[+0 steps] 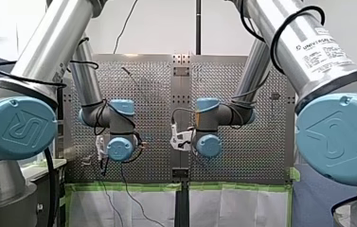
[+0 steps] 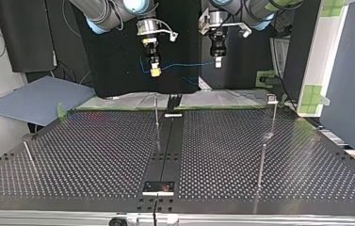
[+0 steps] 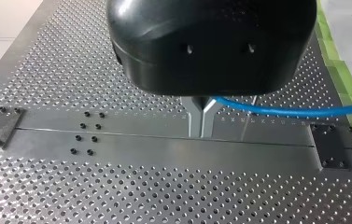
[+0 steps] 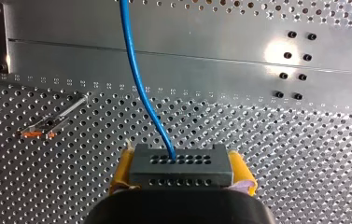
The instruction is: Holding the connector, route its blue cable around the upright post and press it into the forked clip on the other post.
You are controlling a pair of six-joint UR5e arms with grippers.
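blue cable [image 4: 138, 79], grey connector [image 4: 180, 165] (perforated table [image 4: 304, 140])

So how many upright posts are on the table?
3 sure, top view: centre post by the far edge, right post with a small head, left post near the side edge. The rod below the right post may be a reflection or a fourth.

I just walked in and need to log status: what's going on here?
My right end effector holds the grey connector between its yellow pads, and my left end effector pinches the blue cable further along. Both hang well above the perforated table, the cable slung between them. It touches none of the upright posts yet, so routing has not begun.
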